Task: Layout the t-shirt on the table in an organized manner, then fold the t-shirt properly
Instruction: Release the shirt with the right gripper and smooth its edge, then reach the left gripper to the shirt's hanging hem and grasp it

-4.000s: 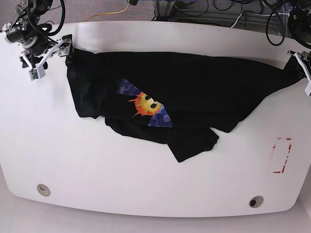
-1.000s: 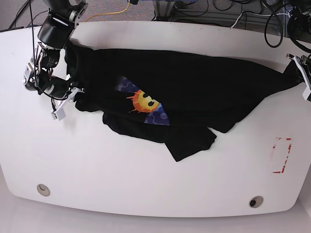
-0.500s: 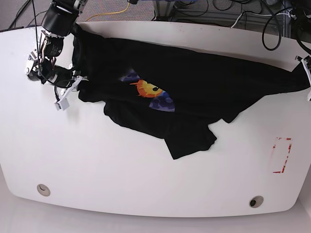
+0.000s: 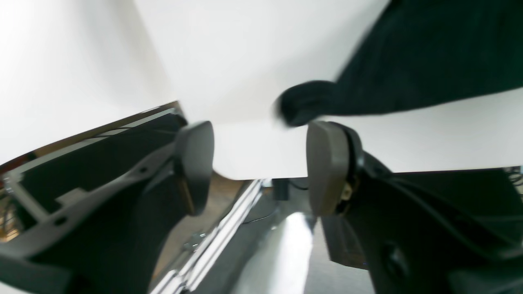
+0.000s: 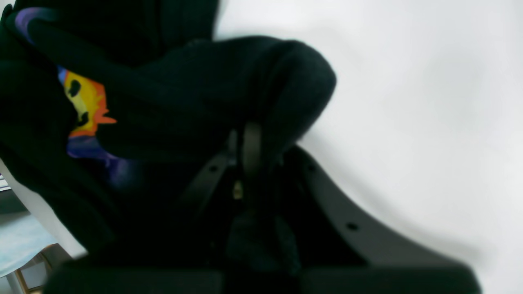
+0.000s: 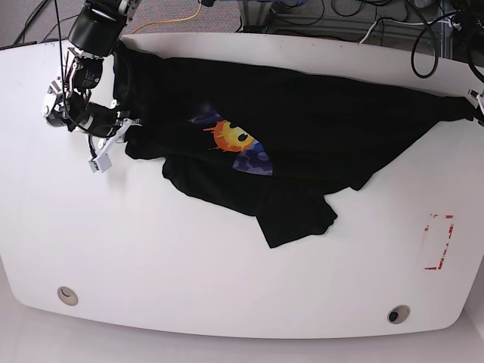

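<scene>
The right gripper [image 5: 244,141] is clamped on a bunched fold of the black t-shirt [image 6: 302,128]. The left gripper [image 4: 261,163] is half open, a cloth tip just beyond its fingertips over the white table [image 6: 189,280].

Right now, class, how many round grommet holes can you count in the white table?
2: one grommet hole near the front left corner, the other near the front right. The t-shirt may hide more.

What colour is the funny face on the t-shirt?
Orange and yellow, on a purple-blue patch of the black t-shirt. The base view shows it best.

Black t-shirt [image 6: 302,128] lies crumpled across the white table [image 6: 151,257].
</scene>
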Controlling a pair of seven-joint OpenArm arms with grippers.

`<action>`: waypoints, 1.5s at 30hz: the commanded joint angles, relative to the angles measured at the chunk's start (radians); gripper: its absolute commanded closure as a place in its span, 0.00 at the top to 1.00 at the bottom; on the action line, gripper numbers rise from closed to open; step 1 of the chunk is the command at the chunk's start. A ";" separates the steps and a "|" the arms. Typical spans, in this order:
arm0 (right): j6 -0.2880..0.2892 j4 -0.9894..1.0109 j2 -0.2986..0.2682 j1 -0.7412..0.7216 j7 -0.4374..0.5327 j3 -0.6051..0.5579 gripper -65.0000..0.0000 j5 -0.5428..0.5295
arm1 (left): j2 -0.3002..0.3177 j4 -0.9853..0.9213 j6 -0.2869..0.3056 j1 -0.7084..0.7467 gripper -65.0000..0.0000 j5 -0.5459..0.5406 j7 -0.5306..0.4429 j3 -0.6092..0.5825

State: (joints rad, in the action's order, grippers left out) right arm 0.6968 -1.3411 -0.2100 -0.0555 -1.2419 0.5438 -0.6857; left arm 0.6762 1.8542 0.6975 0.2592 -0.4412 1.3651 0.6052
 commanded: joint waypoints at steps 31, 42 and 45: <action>0.001 -0.019 -0.009 -0.034 0.006 0.002 0.00 -0.015 | -0.540 -0.155 0.001 -0.555 0.53 0.177 0.007 -0.219; 0.001 -0.021 -0.009 -0.034 0.006 0.003 0.00 -0.016 | -0.602 -0.357 0.001 -0.639 0.53 0.259 -0.079 -0.230; 0.001 -0.021 -0.009 -0.034 0.006 0.003 0.00 -0.015 | -0.602 -0.420 -0.008 -0.654 0.53 0.259 -0.103 -0.230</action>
State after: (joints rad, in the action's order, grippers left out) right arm 0.6964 -1.3411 -0.2047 -0.0738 -1.2430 0.5434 -0.6807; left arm 0.0696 1.4548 0.6968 -0.3614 -0.1726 1.2884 0.3748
